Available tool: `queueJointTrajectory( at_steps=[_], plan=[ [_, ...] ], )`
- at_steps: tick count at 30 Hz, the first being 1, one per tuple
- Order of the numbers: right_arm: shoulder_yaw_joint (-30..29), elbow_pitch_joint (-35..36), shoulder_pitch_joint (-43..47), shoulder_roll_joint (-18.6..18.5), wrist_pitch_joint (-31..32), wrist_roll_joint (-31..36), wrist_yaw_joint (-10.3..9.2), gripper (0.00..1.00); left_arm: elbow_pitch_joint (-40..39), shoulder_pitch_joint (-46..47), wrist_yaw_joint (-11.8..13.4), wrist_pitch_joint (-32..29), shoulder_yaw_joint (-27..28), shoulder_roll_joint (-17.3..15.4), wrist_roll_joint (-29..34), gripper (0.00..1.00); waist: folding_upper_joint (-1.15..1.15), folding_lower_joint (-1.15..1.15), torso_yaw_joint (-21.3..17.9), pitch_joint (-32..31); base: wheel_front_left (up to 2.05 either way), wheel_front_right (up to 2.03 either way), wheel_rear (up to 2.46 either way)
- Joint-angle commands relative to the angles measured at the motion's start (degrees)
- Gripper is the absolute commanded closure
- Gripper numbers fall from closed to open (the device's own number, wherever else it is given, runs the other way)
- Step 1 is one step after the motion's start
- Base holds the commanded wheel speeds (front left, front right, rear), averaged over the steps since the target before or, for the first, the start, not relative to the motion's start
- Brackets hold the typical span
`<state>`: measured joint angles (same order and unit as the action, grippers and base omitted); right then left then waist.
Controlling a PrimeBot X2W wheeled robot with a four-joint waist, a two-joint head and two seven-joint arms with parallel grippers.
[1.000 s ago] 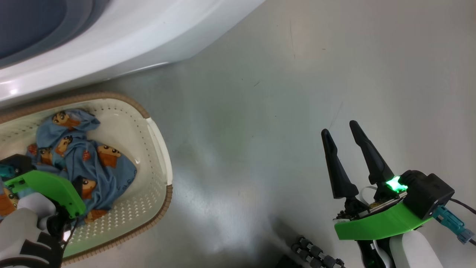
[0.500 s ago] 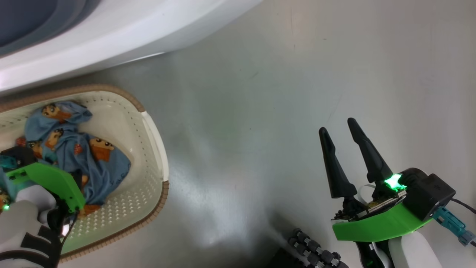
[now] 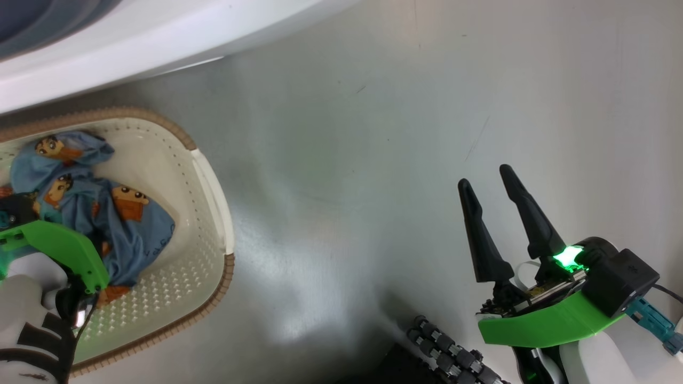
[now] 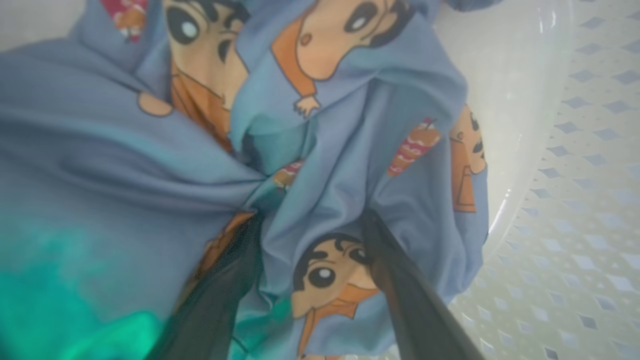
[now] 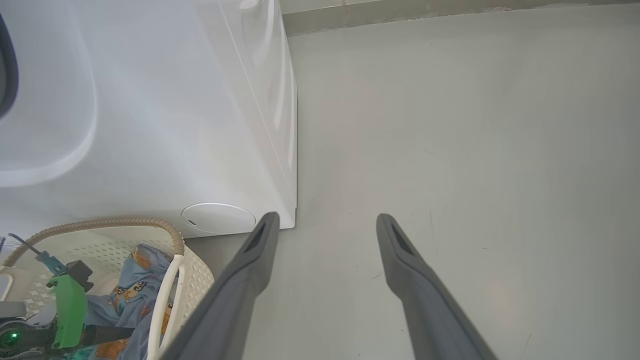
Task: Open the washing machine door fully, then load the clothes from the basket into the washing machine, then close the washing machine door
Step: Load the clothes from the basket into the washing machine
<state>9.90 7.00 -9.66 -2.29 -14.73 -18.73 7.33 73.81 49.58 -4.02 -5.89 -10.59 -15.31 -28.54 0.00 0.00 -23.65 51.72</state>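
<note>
The white washing machine (image 5: 175, 125) stands just behind the basket (image 3: 213, 176), which sits on the grey floor (image 3: 373, 160) with the blue cartoon-print clothes (image 3: 122, 224) heaped inside it. The left gripper (image 4: 312, 215) dips into the basket, fingers spread wide and pressed into the fabric, not clamped. The right gripper (image 3: 485, 177) hovers well right of the basket, fingers apart and empty.

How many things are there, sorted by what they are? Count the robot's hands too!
washing machine: 1
basket: 1
pile of blue cartoon clothes: 1
robot hands: 2, the left hand and the right hand
Total: 5
</note>
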Motion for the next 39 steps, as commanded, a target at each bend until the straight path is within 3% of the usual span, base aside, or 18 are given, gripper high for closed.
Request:
queueJointTrajectory(
  at_steps=[1, 6, 7, 8, 9, 13, 14, 21, 39],
  plan=[
    [0.61, 1.58, 1.81, -0.59, -0.27, 0.14, 0.16, 0.00, -0.02, -0.99, 0.61, 0.69, 0.72, -1.39, 0.49, 0.00, 0.00, 0.00, 0.26, 0.09, 0.00, 0.00, 0.00],
    [-0.01, 2.46, 2.25, -0.59, -0.27, 0.87, 0.16, 0.00, 0.02, -0.30, 1.00, 1.75, -0.41, -0.95, 1.19, 0.00, 0.00, 0.00, 1.01, 0.45, 0.00, 0.00, 0.00],
    [-0.18, 2.60, 2.24, -0.59, -0.27, 0.98, 0.16, 0.00, 0.02, -0.01, 1.06, 2.18, -0.69, -0.91, 1.41, 0.34, 0.00, 0.00, 1.16, 0.59, 0.00, 0.00, 0.00],
    [-0.36, 2.70, 2.22, -0.59, -0.27, 1.04, 0.16, 0.00, 0.03, 0.20, 1.06, 2.49, -0.90, -0.82, 1.53, 0.58, 0.00, 0.00, 1.30, 0.68, 0.00, 0.00, 0.00],
    [-0.51, 2.78, 2.20, -0.59, -0.27, 1.09, 0.16, 0.00, 0.03, 0.34, 0.78, 2.58, -0.98, -0.65, 1.45, 0.65, 0.00, 0.00, 1.41, 0.75, 0.00, 0.00, 0.00],
    [-0.88, 2.61, 2.33, -0.59, -0.27, 1.27, 0.16, 0.00, 0.06, -0.02, 0.17, 2.78, -1.58, -0.14, 1.56, 0.76, 0.00, 0.00, 1.72, 0.14, 0.00, 0.00, 0.00],
    [-0.95, 2.54, 2.39, -0.59, -0.27, 1.32, 0.16, 0.00, 0.06, -0.28, 0.11, 2.89, -1.70, -0.01, 1.54, 1.00, 0.00, 0.00, 1.81, -0.10, 0.00, 0.00, 0.00],
    [-0.93, 1.35, 2.34, -0.59, -0.27, 1.25, 0.16, 0.00, 0.11, -2.85, -0.18, 4.08, -1.37, 1.50, 0.22, 1.00, 0.00, 0.00, 3.13, -3.38, 0.00, 0.00, 0.00],
    [-1.68, -4.23, 2.76, -0.59, -0.27, 5.29, 0.16, 0.00, -0.44, -13.37, -3.03, 15.29, -0.91, 11.23, -4.86, 1.00, 0.00, 0.00, 13.15, -21.59, 0.00, 0.00, 0.00]
  ],
)
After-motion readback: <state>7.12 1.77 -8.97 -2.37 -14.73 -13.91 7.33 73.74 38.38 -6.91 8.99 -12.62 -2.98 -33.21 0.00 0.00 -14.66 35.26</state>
